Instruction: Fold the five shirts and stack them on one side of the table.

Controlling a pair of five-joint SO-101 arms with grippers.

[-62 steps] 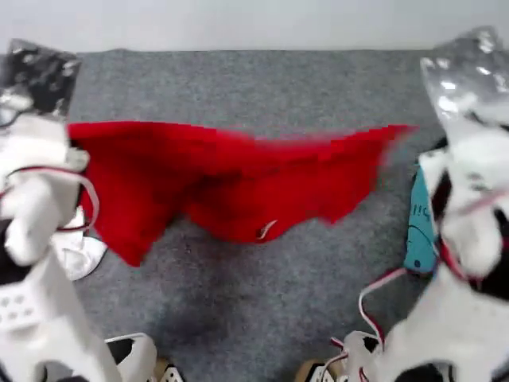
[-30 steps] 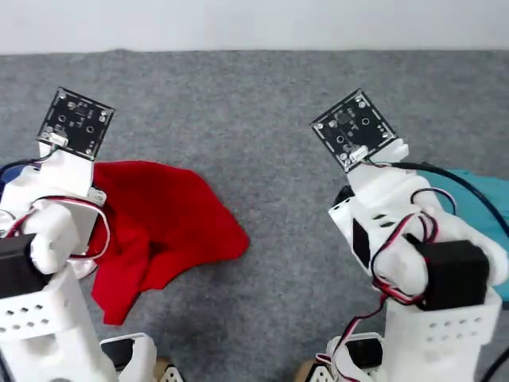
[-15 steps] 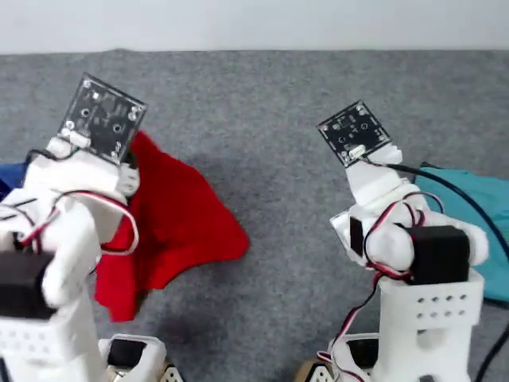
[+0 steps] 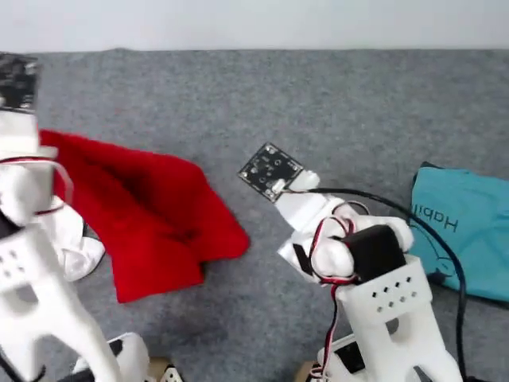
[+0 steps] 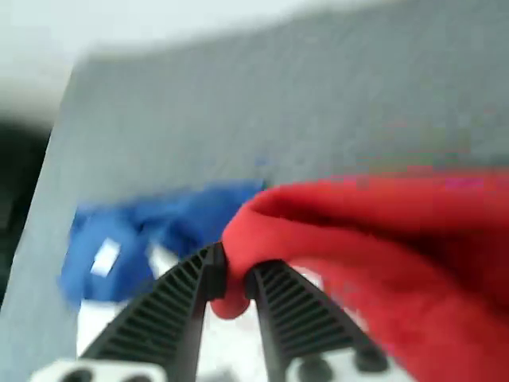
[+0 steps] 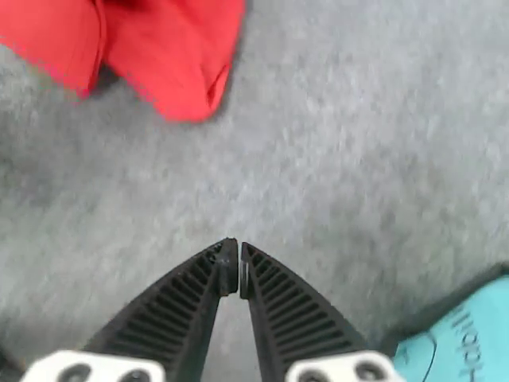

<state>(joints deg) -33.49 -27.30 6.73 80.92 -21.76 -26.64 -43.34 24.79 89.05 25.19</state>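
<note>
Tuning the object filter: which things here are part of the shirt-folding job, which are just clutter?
Job: red shirt, pinched by the left end effector; teal shirt; blue shirt; white shirt.
Other: grey table cover; right arm's black cable.

— Any writing you can read?
— Only some dark lettering on the teal shirt [image 4: 465,231] by the right edge of the table [image 4: 318,103]. I can't make out a whole word.

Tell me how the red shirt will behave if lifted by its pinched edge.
Likely floppy: the red shirt lies in soft folds and bunches in the left end effector. It would probably drape and drag across the grey mat.
</note>
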